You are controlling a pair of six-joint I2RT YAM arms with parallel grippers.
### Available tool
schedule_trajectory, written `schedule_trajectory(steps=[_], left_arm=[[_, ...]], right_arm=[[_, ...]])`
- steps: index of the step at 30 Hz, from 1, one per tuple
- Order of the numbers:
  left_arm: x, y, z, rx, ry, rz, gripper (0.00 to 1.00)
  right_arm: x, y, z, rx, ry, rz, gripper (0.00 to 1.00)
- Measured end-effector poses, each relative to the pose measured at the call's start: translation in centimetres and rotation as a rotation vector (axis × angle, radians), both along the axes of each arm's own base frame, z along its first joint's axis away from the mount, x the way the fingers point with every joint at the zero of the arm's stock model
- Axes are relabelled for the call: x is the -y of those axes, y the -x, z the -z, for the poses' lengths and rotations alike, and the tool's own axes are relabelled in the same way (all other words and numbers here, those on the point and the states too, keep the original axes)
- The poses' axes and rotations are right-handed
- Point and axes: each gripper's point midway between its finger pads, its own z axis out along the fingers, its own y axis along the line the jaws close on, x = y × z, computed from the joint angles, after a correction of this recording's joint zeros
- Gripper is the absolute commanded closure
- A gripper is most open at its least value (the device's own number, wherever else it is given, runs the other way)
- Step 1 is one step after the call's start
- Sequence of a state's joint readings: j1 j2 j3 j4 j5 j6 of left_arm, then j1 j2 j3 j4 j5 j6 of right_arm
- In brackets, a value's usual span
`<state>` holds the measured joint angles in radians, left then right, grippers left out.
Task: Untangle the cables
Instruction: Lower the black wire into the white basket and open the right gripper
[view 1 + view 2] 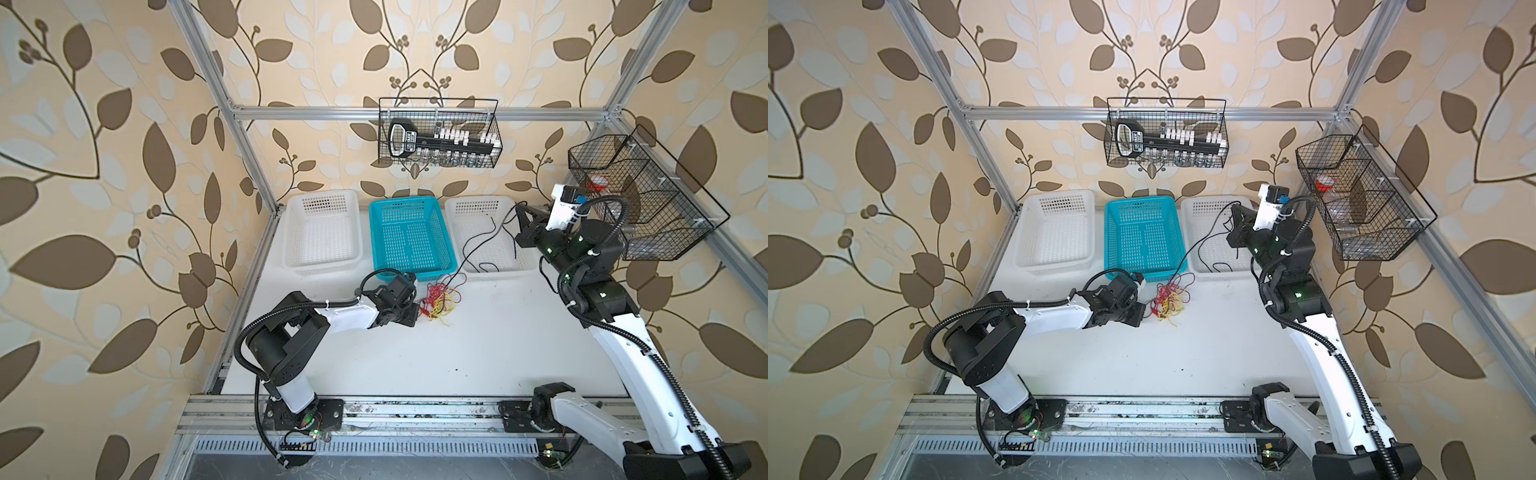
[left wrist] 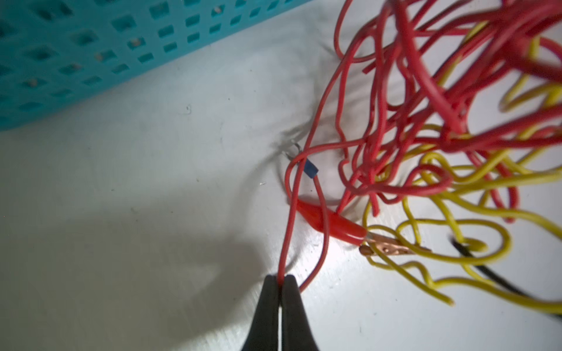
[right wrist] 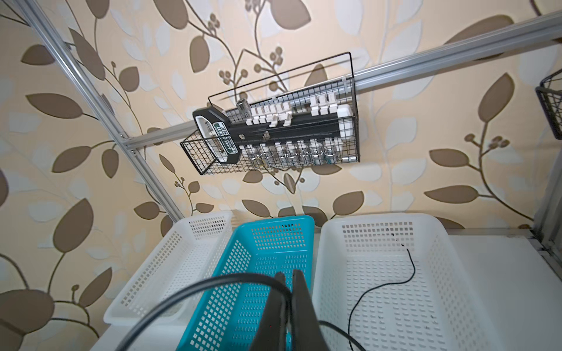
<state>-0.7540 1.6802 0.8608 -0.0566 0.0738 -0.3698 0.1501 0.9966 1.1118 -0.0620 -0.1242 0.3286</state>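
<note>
The tangle of cables [image 1: 440, 301] [image 1: 1169, 301] lies on the white tabletop [image 1: 415, 365], just in front of the near edge of the blue basket [image 1: 409, 208]. It is a loose knot of red and yellow strands.

The left gripper [image 1: 419, 314] [image 2: 281, 282] sits low at the tangle's left side. In the left wrist view its jaws are pressed together on a red cable [image 2: 286, 237], which runs from the tips up into the knot. Beside that strand lie a red-sleeved, copper-coloured alligator clip [image 2: 392, 246] and a small blue terminal [image 2: 310, 168]. Yellow cables [image 2: 444, 297] loop across the tabletop past the clip, and a black strand end shows among them.

The right gripper [image 1: 519, 206] [image 1: 1233, 208] [image 3: 287, 278] is raised above the far right corner of the right-hand white basket [image 1: 478, 199]. Its jaws are clenched, with a black cable [image 1: 464, 253] [image 1: 1187, 253] [image 3: 197, 285] passing between the tips. In both top views this cable hangs from the gripper, drops across the white basket, crosses its near rim and reaches the tangle. Another black strand lies loosely curved inside the same basket.

A second white basket [image 1: 320, 197] stands on the other side of the blue one.
</note>
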Motion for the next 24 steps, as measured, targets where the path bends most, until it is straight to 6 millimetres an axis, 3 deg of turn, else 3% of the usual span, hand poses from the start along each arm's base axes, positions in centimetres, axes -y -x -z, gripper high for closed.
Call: schedule_trajectory(steps=[7, 16, 24], left_arm=[[0.0, 0.0, 0.0, 0.000, 0.000, 0.000, 1.00], [0.0, 0.0, 0.0, 0.002, -0.001, -0.001, 1.00], [0.0, 0.0, 0.0, 0.002, -0.002, -0.001, 1.00]], right_arm=[[-0.4, 0.3, -2.2, 0.042, -0.014, -0.029, 1.00], [2.6, -0.7, -4.8, 0.081, -0.032, 0.050, 1.00], [3.2, -0.4, -7.9, 0.147, -0.047, 0.046, 1.00]])
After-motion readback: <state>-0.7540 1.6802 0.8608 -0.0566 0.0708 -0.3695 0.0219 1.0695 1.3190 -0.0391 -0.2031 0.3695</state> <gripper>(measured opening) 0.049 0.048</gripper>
